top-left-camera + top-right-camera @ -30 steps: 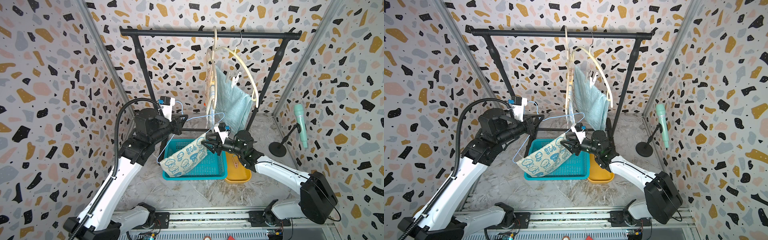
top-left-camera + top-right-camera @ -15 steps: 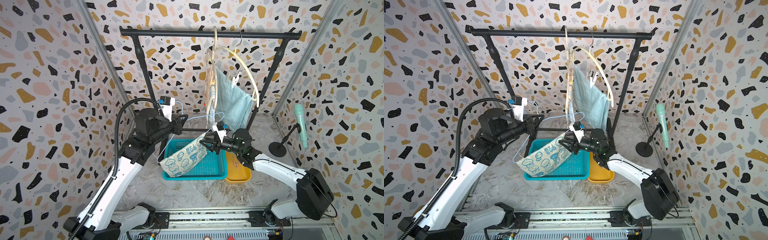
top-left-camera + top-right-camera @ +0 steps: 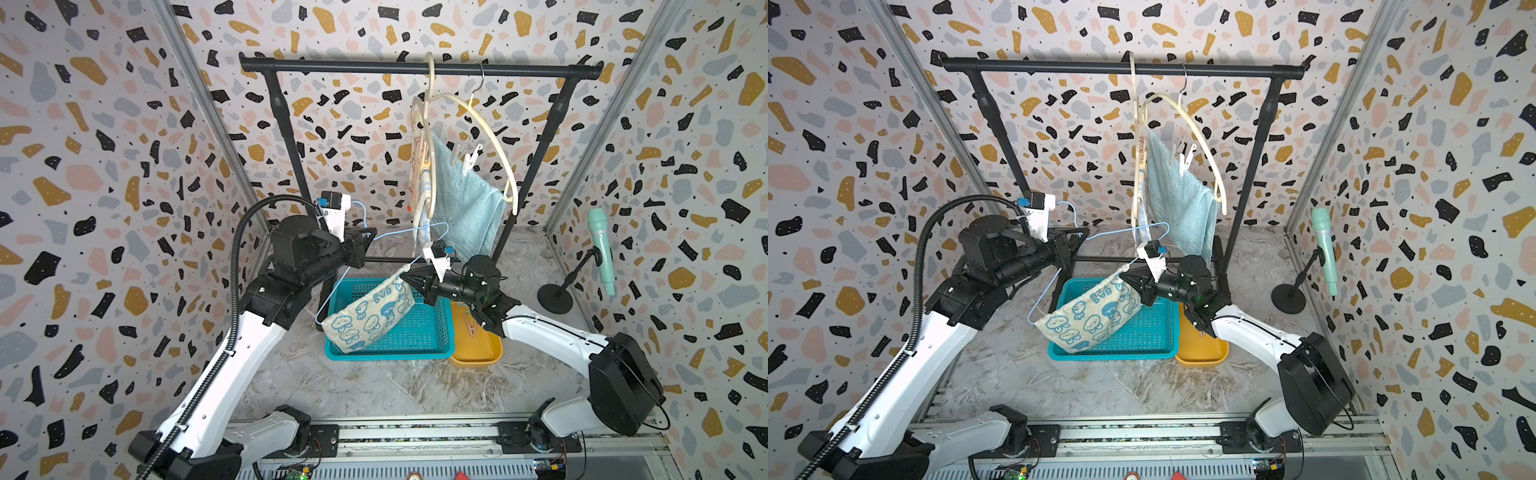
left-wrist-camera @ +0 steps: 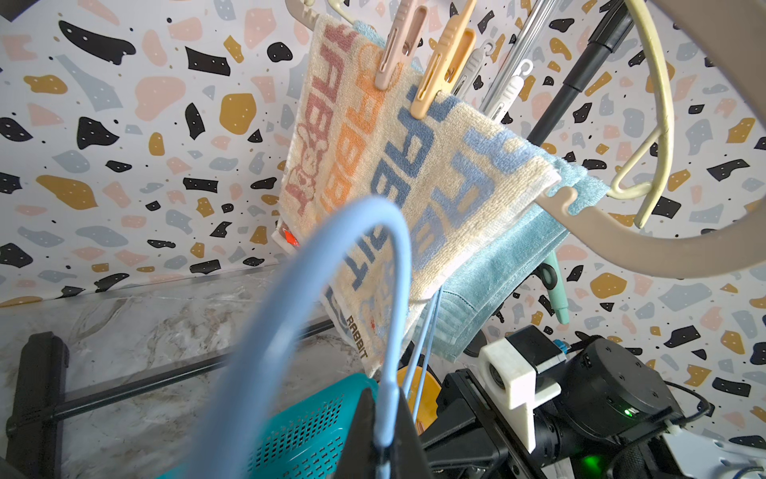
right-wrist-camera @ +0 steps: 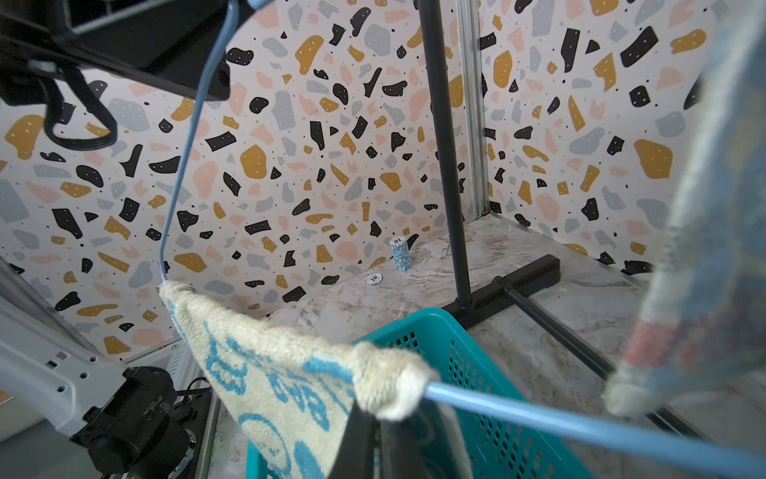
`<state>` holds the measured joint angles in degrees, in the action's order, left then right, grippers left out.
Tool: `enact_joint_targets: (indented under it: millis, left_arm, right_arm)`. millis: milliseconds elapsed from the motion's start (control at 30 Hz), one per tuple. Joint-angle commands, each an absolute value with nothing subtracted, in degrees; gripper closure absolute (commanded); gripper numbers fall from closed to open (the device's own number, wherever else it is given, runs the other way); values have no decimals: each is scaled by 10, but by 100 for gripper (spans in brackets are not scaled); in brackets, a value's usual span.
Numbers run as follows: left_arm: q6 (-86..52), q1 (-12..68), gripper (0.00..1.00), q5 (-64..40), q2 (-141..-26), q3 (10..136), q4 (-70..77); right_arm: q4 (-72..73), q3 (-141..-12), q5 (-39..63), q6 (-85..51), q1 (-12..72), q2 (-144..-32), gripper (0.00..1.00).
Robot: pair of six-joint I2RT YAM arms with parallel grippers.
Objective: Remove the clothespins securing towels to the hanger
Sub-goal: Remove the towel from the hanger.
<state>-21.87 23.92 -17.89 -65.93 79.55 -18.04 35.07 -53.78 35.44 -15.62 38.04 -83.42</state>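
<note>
Right claw (image 5: 375, 439) pinches cartoon towel (image 5: 269, 373) corner; slide it steadily off blue hanger (image 5: 580, 426) while left claw (image 4: 383, 431) clamps the hook.

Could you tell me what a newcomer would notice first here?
The cartoon towel on a blue hanger stands out: the left gripper holds it over the teal basket, the right gripper pinches the towel's corner. Behind, the RABBIT towel and a blue towel hang pegged from the black rack.

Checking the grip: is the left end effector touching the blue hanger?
Touching: left wrist view shows the left end effector pinching the blue hanger wire.
</note>
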Motion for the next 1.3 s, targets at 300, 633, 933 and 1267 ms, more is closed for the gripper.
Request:
enact_joint_targets:
  millis: [300, 633, 933, 1267]
  left_arm:
    - [-228, 242, 100, -142, -646, 765, -131]
    - [-222, 242, 100, -87, -637, 737, -121]
    - [-216, 242, 100, -63, -632, 724, -115]
    - [-215, 242, 100, -41, -628, 714, -107]
  right_arm:
    - [346, -554, 354, -165, 394, -802, 100]
    - [331, -539, 351, -166, 397, -751, 100]
    - [312, -520, 334, -162, 397, -698, 100]
    - [287, -512, 317, -151, 397, -653, 100]
